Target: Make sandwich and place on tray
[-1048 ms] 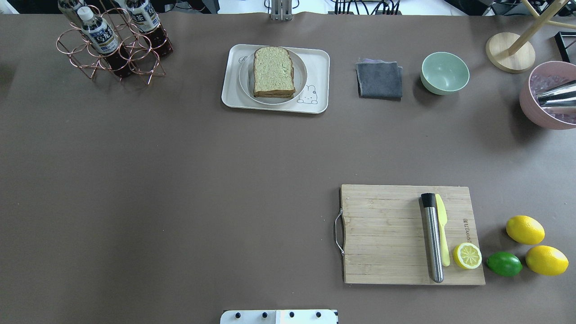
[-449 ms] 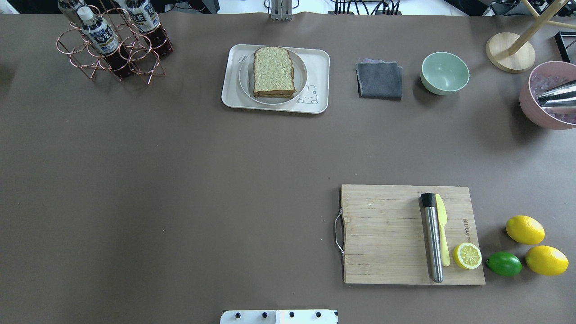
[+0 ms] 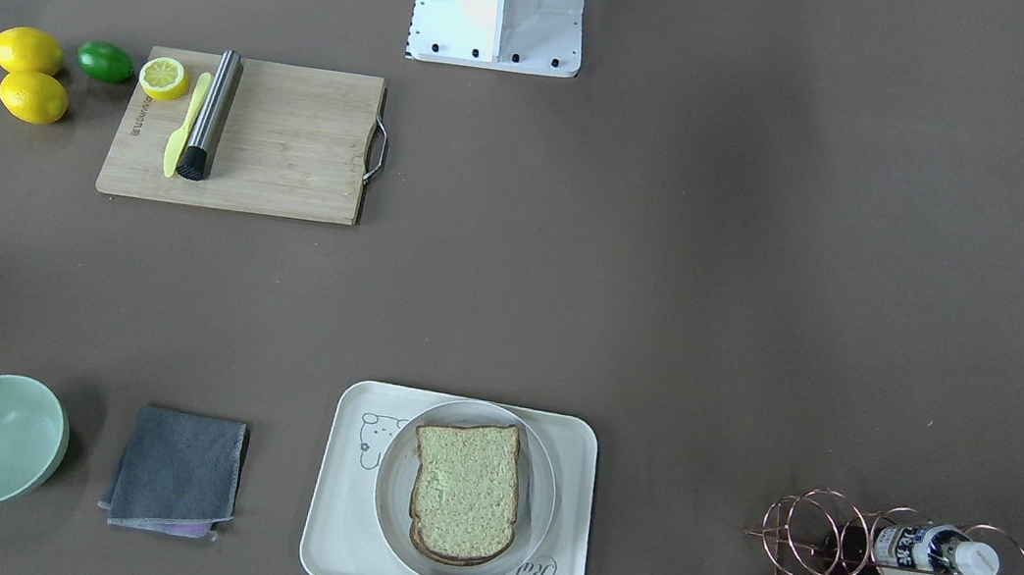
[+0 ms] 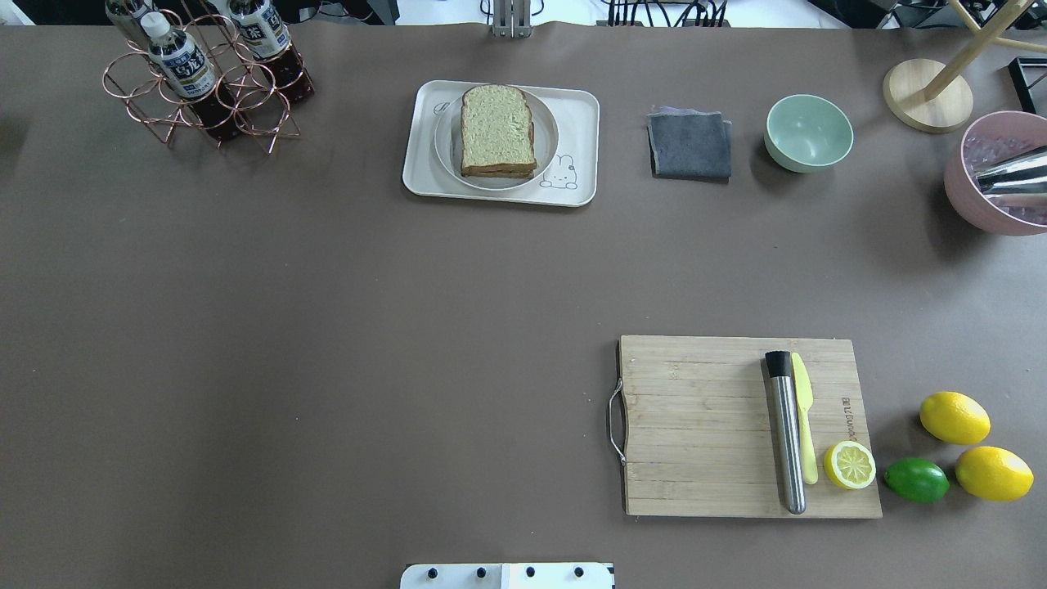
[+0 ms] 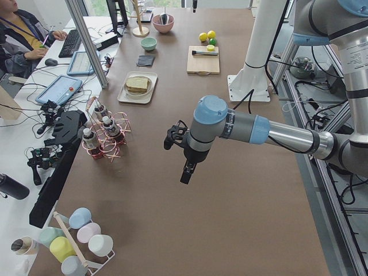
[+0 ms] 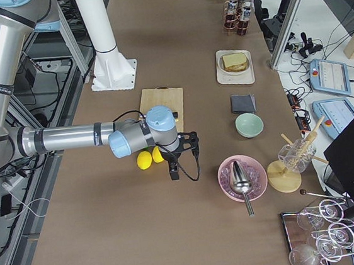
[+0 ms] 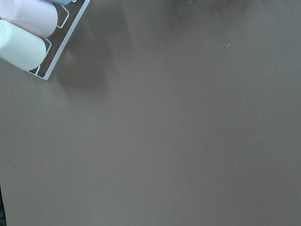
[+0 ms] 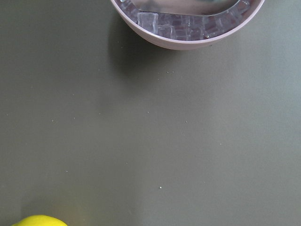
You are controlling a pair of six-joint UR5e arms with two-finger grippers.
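The sandwich [image 4: 497, 131], a stack of tan bread slices with dark crusts, lies on a round white plate [image 4: 546, 135] on the cream tray [image 4: 582, 114] at the table's far middle. It also shows in the front-facing view [image 3: 466, 489] on the tray [image 3: 330, 541]. No egg shows; it is hidden or out of view. My left gripper [image 5: 187, 171] hangs over bare table far to the left of the tray. My right gripper [image 6: 173, 172] hangs near the lemons [image 6: 144, 159], far from the tray. I cannot tell whether either is open or shut.
A wooden cutting board [image 4: 695, 425] bears a steel muddler [image 4: 787, 438], a yellow knife and a half lemon [image 4: 849, 465]. Lemons and a lime [image 4: 916, 479] lie to its right. A grey cloth [image 4: 690, 146], green bowl [image 4: 808, 132], pink ice bowl [image 4: 981, 196] and bottle rack [image 4: 204, 78] line the far edge.
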